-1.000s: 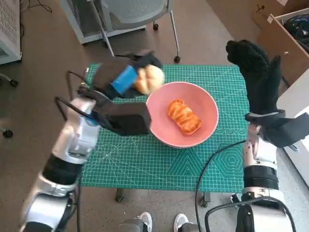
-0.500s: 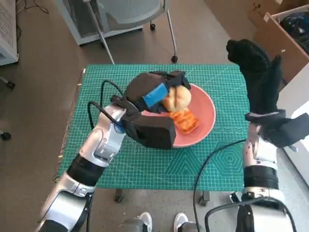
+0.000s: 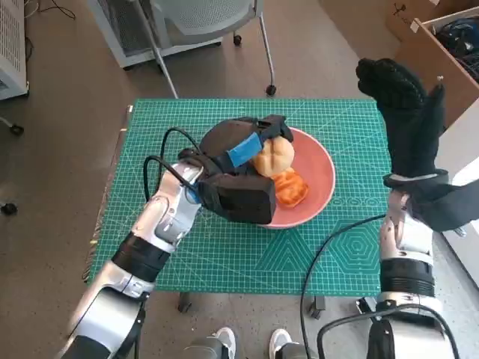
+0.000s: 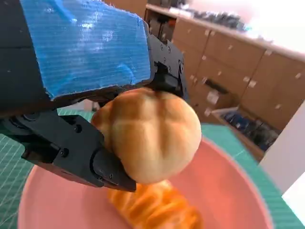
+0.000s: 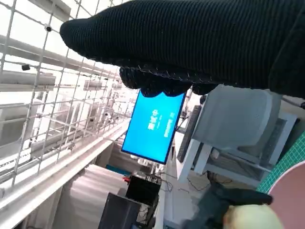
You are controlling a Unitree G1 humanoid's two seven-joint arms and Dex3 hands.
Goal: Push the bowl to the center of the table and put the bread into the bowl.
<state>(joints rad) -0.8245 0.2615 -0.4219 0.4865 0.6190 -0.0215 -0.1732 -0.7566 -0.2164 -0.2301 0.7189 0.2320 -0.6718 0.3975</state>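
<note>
A pink bowl (image 3: 318, 173) sits near the middle of the green mat (image 3: 224, 254), with an orange pastry (image 3: 290, 187) lying inside it. My left hand (image 3: 241, 146) grips a round pale bread roll (image 3: 274, 155) and holds it over the bowl's left part, just above the pastry. The left wrist view shows the roll (image 4: 152, 133) clamped between the black fingers (image 4: 71, 152) over the pastry (image 4: 157, 210) and the pink bowl (image 4: 238, 195). My gloved right hand (image 3: 404, 112) is raised upright at the table's right edge, holding nothing, fingers extended.
An office chair (image 3: 202, 19) stands beyond the far edge of the table. Cardboard boxes (image 3: 438, 37) sit at the far right. A person's feet (image 3: 224, 345) show at the near edge. Black cables hang by my right arm.
My left hand has carried the roll from beyond the bowl's left rim to over the bowl, then lowered slightly. The right hand has stayed raised. The camera has shifted a little.
</note>
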